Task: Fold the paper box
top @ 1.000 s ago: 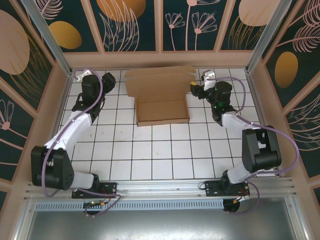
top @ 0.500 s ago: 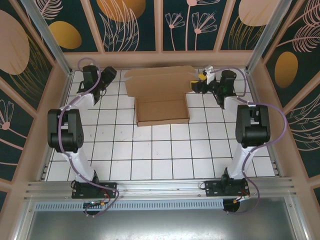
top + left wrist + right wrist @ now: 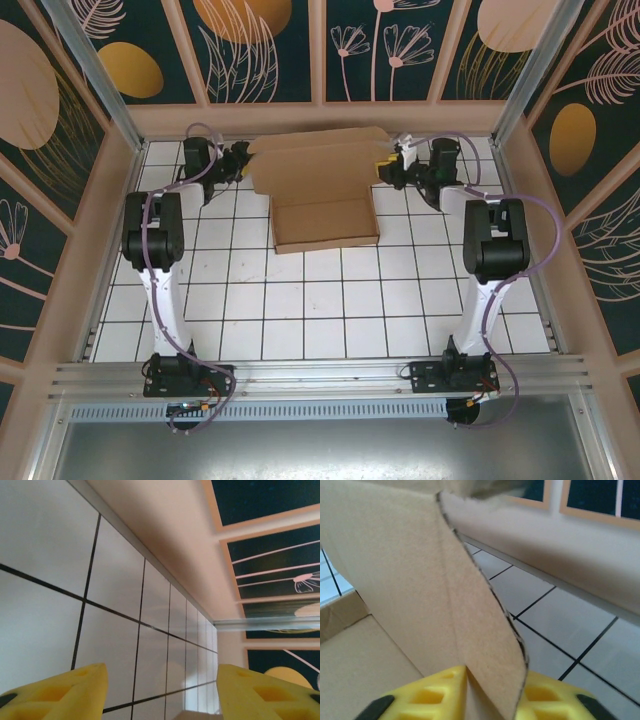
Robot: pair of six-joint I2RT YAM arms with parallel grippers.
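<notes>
Both arms are closer in to the box than before, and the right tool (image 3: 387, 168) is now clamped on the three o'clock flap of the paper box (image 3: 322, 195), set at twelve o'clock on the surface (image 3: 300, 310). The left tool (image 3: 240, 160) is held open, empty. Tray seemingly formed; lid judged not yet closed.

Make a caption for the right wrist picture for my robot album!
The right end effector pinches a flap of the paper box above the white tiled table.

White tiled tabletop (image 3: 320, 300) w/ black grid lines, dark floral wall panels (image 3: 270, 50) around.
</notes>
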